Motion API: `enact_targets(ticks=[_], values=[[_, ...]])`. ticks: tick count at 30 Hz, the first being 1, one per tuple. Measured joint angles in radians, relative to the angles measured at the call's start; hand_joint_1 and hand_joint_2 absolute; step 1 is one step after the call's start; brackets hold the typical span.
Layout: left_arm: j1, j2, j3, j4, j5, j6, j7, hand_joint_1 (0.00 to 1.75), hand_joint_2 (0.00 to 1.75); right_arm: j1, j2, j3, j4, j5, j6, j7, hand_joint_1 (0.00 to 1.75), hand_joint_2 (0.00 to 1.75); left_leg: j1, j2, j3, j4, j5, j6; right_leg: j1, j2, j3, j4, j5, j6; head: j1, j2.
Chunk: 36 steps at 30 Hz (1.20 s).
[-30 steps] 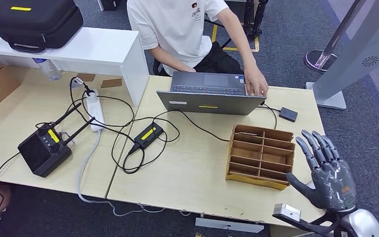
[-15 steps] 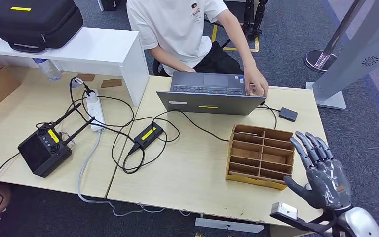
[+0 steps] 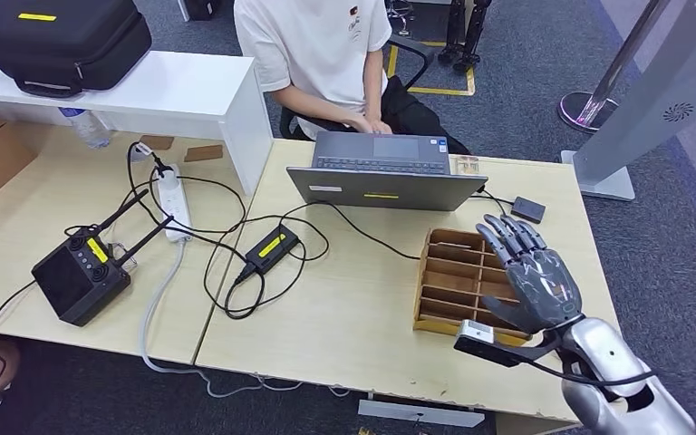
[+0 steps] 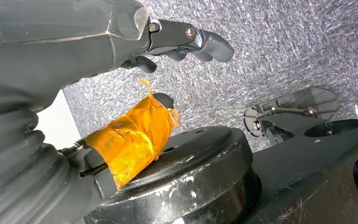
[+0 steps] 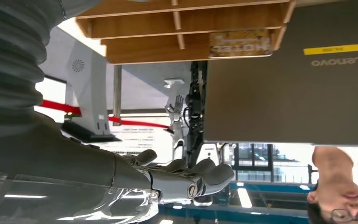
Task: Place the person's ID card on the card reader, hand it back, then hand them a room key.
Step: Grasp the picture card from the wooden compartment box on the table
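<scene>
The pale wooden bench (image 3: 344,326) carries a laptop (image 3: 386,174); nearer than it, a compartmented wooden box (image 3: 453,283); beside it, a small black device (image 3: 528,209).

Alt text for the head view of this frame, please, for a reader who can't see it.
The robot's right hand, open with fingers spread, is above a wooden compartment organizer on a light wood desk. Behind it, a person in a white shirt sits at a grey laptop; cables, a power strip and a black controller lie to the left.
</scene>
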Motion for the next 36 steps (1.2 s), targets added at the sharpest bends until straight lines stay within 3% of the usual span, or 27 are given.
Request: enact_targets(ticks=[11, 36], values=[[0.000, 0.000, 0.000, 0.000, -0.005, -0.004, 0.000, 0.00, 1.75, -0.096, 0.058, 0.087, 0.112, -0.024, 0.008, 0.010, 0.00, 1.75, 0.000, 0.000, 0.000, 0.000, 0.000, 0.000, 0.000, 0.000, 0.000, 0.000, 0.000, 0.000, 0.000, 0.000], [0.000, 0.001, 0.000, 0.000, -0.008, -0.010, 0.000, 0.00, 1.75, -0.155, 0.070, 0.130, 0.193, -0.055, 0.031, 0.028, 0.00, 1.75, 0.000, 0.000, 0.000, 0.000, 0.000, 0.000, 0.000, 0.000, 0.000, 0.000, 0.000, 0.000, 0.000, 0.000]])
